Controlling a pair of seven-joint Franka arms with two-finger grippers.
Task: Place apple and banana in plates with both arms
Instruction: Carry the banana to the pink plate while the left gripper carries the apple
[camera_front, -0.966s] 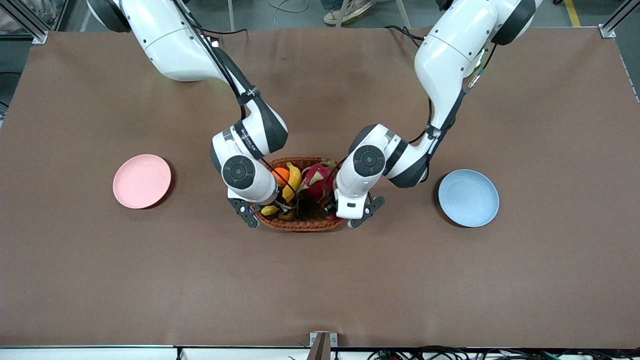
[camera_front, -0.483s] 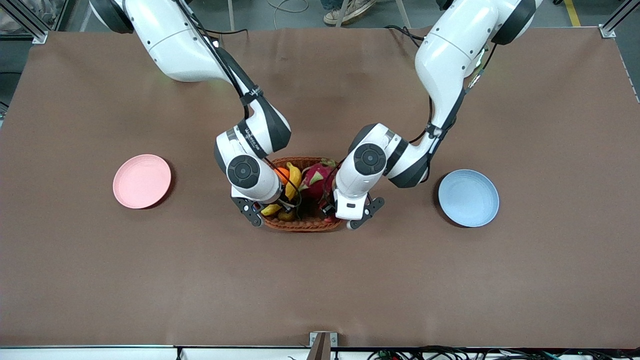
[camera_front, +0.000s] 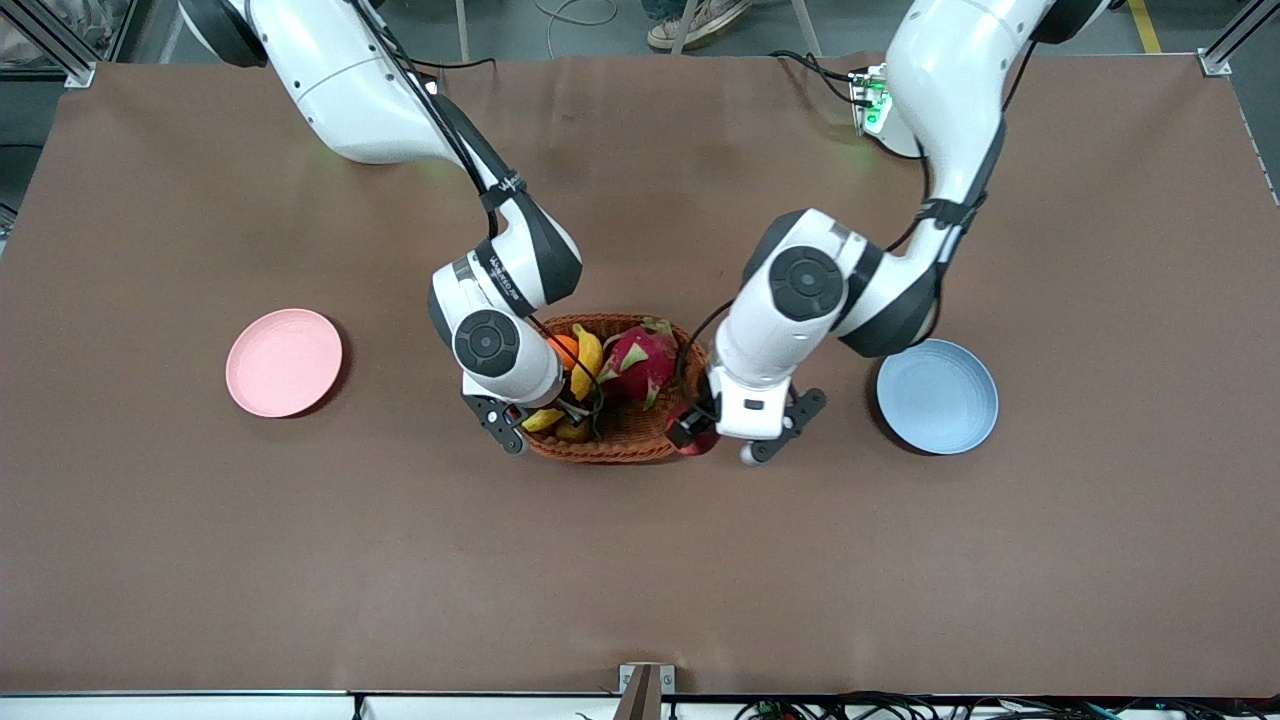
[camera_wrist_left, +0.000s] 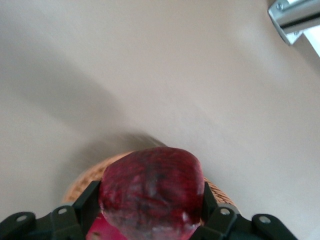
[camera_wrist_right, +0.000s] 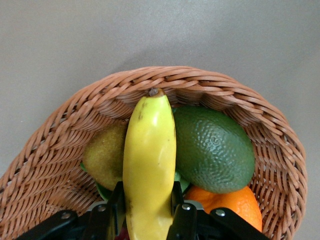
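Observation:
The dark red apple (camera_front: 697, 441) is between the fingers of my left gripper (camera_front: 703, 432), which is shut on it in the air over the wicker basket's rim at the left arm's end. The left wrist view shows the apple (camera_wrist_left: 152, 192) filling the shut jaws. My right gripper (camera_front: 545, 412) is low in the basket, shut on the yellow banana (camera_front: 586, 360), which lies on the other fruit. The right wrist view shows the banana (camera_wrist_right: 149, 165) clamped between the fingers. The pink plate (camera_front: 284, 362) lies toward the right arm's end of the table, the blue plate (camera_front: 937, 395) toward the left arm's end; both are bare.
The oval wicker basket (camera_front: 610, 447) stands mid-table between the plates. It holds a pink dragon fruit (camera_front: 635, 362), an orange (camera_front: 563, 350), a green avocado (camera_wrist_right: 215, 150) and a yellow-green fruit (camera_wrist_right: 105, 155). Open brown table surrounds the basket and plates.
My left arm has risen out of the basket with the apple and swung toward the blue plate. My right gripper has hardly moved and has just closed on the banana.

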